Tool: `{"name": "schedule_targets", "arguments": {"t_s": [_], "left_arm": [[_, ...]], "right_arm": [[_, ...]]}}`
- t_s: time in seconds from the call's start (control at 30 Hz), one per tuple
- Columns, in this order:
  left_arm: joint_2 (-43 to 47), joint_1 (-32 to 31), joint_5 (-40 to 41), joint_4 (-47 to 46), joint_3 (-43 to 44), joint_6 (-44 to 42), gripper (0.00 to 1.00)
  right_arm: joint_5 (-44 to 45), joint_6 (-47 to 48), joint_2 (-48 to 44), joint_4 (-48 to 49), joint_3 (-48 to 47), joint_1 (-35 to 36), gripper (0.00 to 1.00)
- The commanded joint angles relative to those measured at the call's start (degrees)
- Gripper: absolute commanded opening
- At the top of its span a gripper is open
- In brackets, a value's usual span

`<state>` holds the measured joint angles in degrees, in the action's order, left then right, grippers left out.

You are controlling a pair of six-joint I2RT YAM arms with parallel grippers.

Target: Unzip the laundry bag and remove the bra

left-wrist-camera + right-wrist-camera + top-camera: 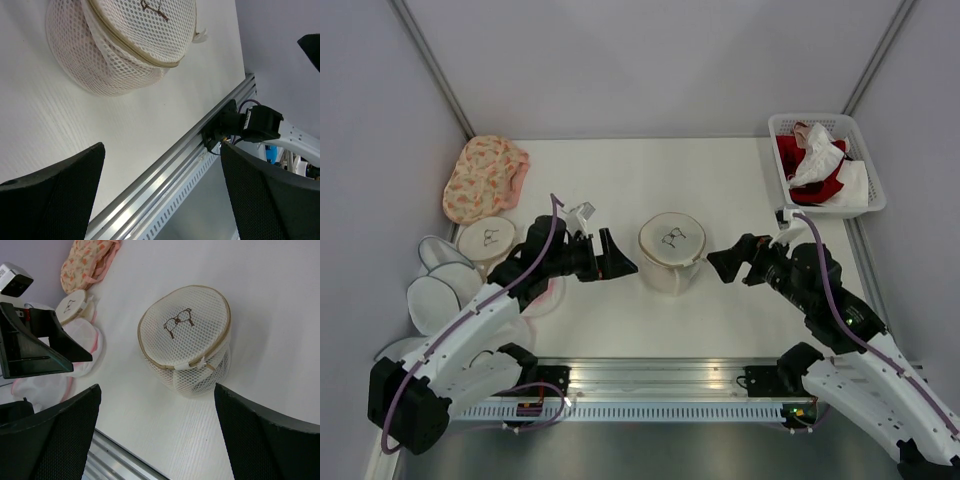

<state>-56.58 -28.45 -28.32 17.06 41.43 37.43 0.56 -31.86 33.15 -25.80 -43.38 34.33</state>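
The laundry bag (pixel 672 250), a round cream mesh drum with a small dark bra icon on its flat top, stands upright at mid-table. Its tan zip runs round the top rim, and the white pull (pixel 200 362) sits on the near side; the zip looks closed. The bra is hidden inside. My left gripper (pixel 617 258) hovers open just left of the bag (pixel 125 45), holding nothing (pixel 162 150). My right gripper (pixel 728 262) hovers open just right of the bag (pixel 185 337), also holding nothing (pixel 157 390). Neither gripper touches the bag.
A white basket (pixel 820 119) with red and white garments stands at the back right. At the left lie a peach floral bag (pixel 485 178), another round pouch with an icon (pixel 486 238) and plain white pouches (pixel 435 290). An aluminium rail (pixel 660 375) runs along the near edge.
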Motion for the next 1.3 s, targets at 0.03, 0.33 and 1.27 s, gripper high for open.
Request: {"name": "schedule_targets", "arguments": {"t_s": [0.03,0.33,1.27], "left_arm": [[3.7,-1.6,6.9,-4.0,-1.1,8.4,1.00],[0.7,-12.2,25.5,-20.3,-9.2,32.9,1.00],[-38.8,-16.6,29.5,-44.1,4.4,39.1,0.02]], "right_arm": [[1.8,1.4,1.5,-0.6,1.5,-0.1,0.98],[4.5,1.0,-1.4,-1.4,4.2,-0.1,0.98],[0.2,3.1,-2.7,-3.6,7.0,-0.1,0.88]]}}
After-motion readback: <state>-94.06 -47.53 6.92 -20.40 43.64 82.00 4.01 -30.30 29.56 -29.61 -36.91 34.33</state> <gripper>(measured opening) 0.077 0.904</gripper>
